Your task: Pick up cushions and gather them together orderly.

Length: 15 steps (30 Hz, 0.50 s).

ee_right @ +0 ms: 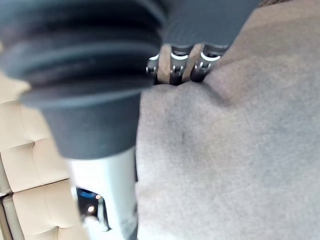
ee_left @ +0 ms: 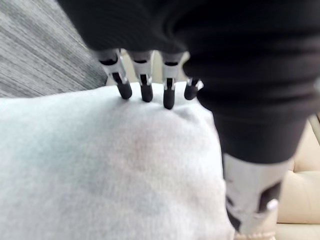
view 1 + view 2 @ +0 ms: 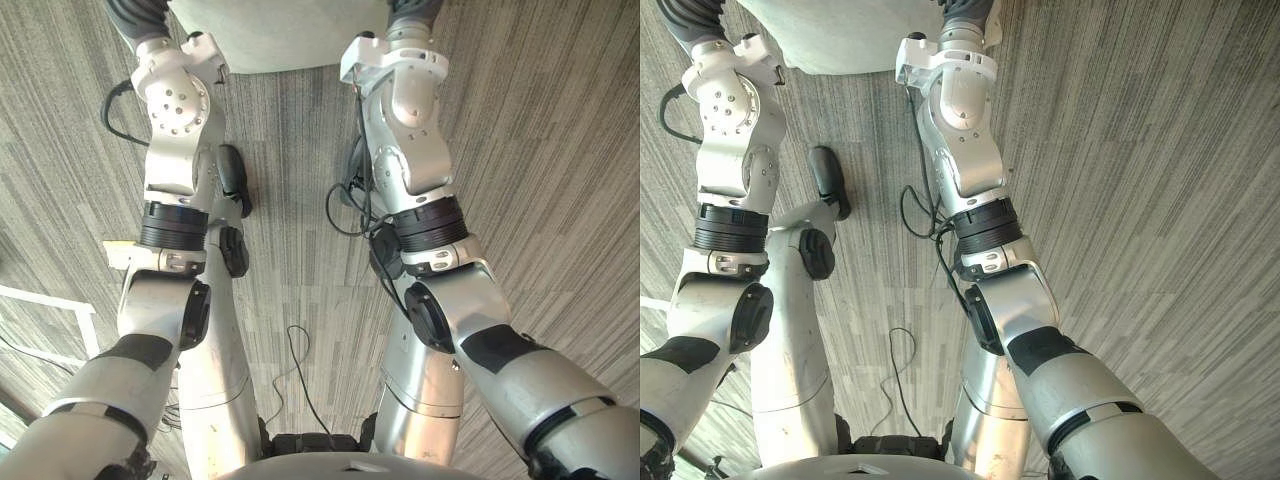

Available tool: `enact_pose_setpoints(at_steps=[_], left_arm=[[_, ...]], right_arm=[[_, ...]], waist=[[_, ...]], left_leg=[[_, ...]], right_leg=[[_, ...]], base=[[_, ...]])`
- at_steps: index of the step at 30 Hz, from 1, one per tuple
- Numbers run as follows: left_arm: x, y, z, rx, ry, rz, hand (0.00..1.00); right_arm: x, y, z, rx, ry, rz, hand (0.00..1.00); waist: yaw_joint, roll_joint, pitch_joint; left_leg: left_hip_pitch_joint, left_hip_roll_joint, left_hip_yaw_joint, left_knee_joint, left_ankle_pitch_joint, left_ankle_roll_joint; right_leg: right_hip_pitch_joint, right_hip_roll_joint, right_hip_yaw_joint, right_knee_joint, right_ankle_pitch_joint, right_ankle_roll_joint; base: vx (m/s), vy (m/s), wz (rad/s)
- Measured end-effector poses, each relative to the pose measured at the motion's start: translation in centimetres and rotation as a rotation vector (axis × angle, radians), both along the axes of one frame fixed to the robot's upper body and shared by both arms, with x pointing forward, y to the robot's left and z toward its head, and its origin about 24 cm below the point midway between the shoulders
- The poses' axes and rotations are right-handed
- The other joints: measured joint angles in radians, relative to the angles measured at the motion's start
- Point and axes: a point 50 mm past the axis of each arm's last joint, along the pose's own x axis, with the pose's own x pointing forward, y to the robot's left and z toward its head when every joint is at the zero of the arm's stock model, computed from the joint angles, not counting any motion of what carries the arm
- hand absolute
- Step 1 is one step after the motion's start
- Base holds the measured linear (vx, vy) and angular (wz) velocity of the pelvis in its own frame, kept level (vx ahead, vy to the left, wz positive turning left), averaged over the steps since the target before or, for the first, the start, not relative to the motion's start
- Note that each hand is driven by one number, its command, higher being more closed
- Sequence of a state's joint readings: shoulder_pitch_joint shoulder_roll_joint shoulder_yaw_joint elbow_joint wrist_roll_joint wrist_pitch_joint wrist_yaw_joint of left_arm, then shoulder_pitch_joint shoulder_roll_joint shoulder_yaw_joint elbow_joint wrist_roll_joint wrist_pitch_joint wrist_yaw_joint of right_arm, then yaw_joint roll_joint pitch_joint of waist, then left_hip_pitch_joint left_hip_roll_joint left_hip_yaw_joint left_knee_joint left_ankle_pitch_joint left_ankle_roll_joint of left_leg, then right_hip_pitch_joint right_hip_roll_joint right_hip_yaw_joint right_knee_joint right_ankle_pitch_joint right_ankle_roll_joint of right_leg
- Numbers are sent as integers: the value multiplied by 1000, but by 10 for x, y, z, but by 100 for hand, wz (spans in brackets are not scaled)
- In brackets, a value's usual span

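Note:
A pale grey cushion (image 3: 270, 35) hangs at the top of the eye views, held up between my two arms above the carpet. In the left wrist view my left hand (image 2: 145, 85) reaches over the cushion (image 2: 100, 170), its straight fingers (image 2: 168, 95) pressing their dark tips into the fabric near one corner. In the right wrist view my right hand (image 1: 175, 62) sits against the opposite side of the cushion (image 1: 230, 150), where the fabric bulges up and hides the rest of the hand.
Grey striped carpet (image 3: 560, 150) covers the floor below. A cream tufted sofa (image 2: 300, 195) shows just past the cushion, also as sofa panels (image 1: 25, 165). A white frame (image 3: 50, 300) lies at the left edge.

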State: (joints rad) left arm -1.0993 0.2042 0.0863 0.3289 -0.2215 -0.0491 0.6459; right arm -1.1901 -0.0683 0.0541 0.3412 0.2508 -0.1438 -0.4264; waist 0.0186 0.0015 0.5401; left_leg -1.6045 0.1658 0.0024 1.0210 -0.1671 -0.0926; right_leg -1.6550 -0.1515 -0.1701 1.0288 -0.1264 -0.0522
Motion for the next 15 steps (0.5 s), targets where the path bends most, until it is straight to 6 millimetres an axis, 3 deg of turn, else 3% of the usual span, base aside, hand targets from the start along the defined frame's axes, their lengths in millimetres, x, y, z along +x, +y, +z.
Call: enact_pose_setpoints(at_steps=[8, 15], left_arm=[[-1, 25, -28, -77, 52, 20, 0], [-18, 51, -53, -96, 42, 36, 0]], right_arm=[[0, -9, 0, 28, 0, -14, 0], [5, -54, -10, 97, 36, -106, 0]], waist=[[11, 0, 0], [27, 0, 0]], left_leg=[[-3, -1, -11, -13, 2, -1], [-22, -8, -45, 19, 1, -9]], right_leg=[[-10, -1, -12, 8, -16, -11], [-16, -10, -36, 52, -44, -16]], base=[[1, -62, 6], [11, -65, 6]])
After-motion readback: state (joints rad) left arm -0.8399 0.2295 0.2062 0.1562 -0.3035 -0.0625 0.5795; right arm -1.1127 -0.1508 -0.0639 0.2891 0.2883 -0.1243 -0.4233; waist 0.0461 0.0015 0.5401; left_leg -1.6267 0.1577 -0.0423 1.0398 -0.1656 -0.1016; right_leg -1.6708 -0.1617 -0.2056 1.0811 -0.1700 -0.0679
